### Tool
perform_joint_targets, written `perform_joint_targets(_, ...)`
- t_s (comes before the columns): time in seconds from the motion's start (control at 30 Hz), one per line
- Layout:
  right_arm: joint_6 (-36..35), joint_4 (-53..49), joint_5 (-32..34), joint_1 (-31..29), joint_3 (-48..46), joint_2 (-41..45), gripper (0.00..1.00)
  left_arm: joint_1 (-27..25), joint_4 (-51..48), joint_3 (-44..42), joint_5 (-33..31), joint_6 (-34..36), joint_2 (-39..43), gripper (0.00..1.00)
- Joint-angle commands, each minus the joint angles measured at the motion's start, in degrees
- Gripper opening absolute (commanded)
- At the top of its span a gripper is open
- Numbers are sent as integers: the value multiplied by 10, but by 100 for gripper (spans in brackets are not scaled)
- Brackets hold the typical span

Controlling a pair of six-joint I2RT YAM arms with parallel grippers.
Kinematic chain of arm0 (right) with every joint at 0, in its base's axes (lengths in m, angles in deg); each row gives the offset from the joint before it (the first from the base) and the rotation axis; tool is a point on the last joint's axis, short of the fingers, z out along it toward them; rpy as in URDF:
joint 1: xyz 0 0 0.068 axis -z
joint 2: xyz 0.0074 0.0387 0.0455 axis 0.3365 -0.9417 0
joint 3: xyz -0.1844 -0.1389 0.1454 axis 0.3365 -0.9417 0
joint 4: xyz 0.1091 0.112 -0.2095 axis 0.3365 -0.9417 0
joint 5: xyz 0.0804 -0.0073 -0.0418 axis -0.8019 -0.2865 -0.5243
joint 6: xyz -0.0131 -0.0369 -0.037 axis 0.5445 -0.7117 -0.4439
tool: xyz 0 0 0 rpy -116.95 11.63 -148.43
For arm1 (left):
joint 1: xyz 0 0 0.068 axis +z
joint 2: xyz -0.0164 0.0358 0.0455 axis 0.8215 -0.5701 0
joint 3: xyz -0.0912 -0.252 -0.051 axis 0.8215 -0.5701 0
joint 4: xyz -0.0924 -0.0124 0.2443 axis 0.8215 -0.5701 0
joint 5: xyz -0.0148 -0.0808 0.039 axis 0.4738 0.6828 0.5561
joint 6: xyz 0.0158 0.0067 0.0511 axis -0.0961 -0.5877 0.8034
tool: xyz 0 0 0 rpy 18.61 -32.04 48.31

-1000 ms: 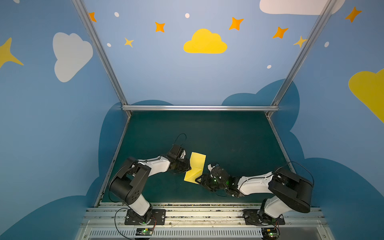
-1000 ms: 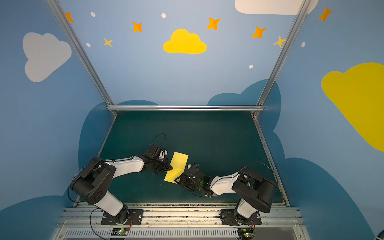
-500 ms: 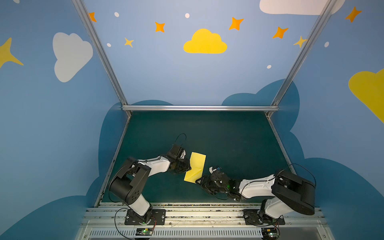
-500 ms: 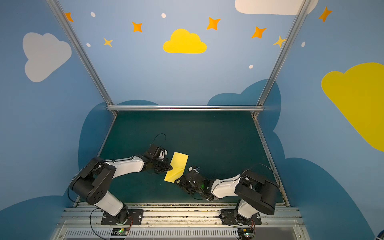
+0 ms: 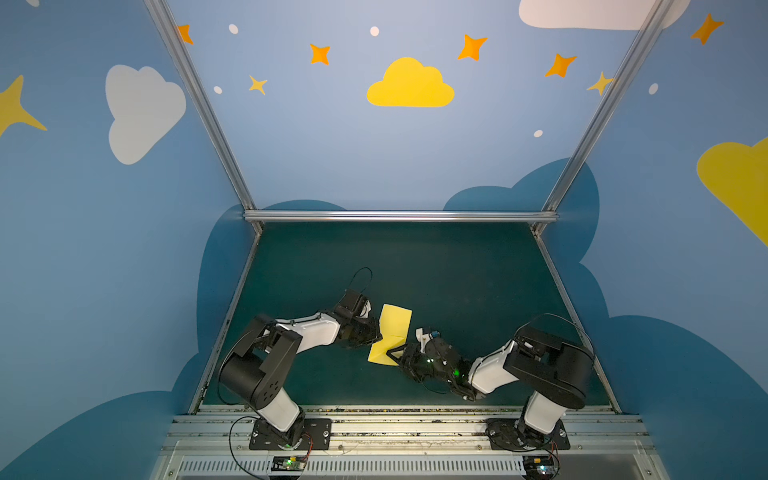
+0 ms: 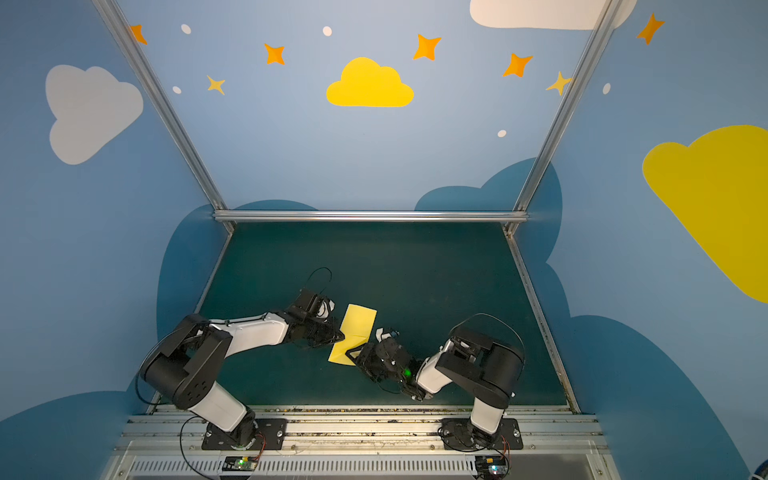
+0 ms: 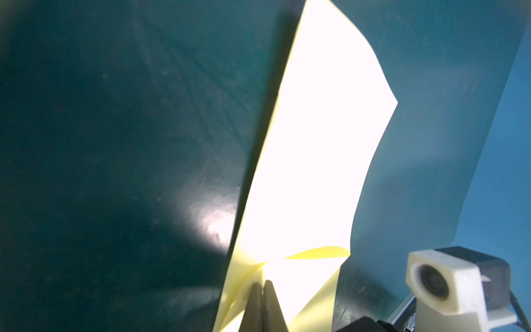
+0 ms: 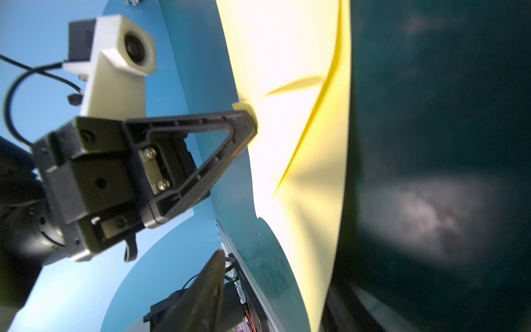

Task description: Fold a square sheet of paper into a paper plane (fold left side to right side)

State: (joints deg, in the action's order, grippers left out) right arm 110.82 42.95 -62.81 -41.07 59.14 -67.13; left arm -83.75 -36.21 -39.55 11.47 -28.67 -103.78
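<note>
The square sheet of paper (image 5: 395,324) (image 6: 359,322), pale yellow, lies partly folded and buckled on the green mat, with a raised crease across its near half. It glares white in the left wrist view (image 7: 316,143) and the right wrist view (image 8: 287,57). My left gripper (image 5: 377,334) (image 6: 341,334) (image 7: 262,283) is shut on the sheet's left edge. My right gripper (image 5: 394,353) (image 6: 354,353) (image 8: 275,273) is at the sheet's near right corner, open, with the paper's edge running between its jaws. No finished paper plane shows.
Blue painted walls close in the green mat (image 5: 457,270) on three sides. A metal rail (image 5: 395,419) runs along the front, with both arm bases on it. The right arm's wrist camera (image 7: 448,281) sits close beside the sheet.
The right arm has shifted a little, and its gripper has crept slightly along the sheet's near right edge. The left arm and the sheet have stayed where they were.
</note>
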Motion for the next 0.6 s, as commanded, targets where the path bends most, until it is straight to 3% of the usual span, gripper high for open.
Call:
perform_joint_targets(0.0, -34, -139, 26, 38, -23, -35, 52, 2, -2, -4, -3, 3, -1, 5)
perform_joint_targets(0.2, -91, -178, -5, 88, 4, -37, 48, 2, 0, -5, -1, 2, -5, 5)
perform_joint_targets(0.57, -167, -132, -96, 147, 55, -90, 23, 2, -5, -4, 3, 2, 0, 5)
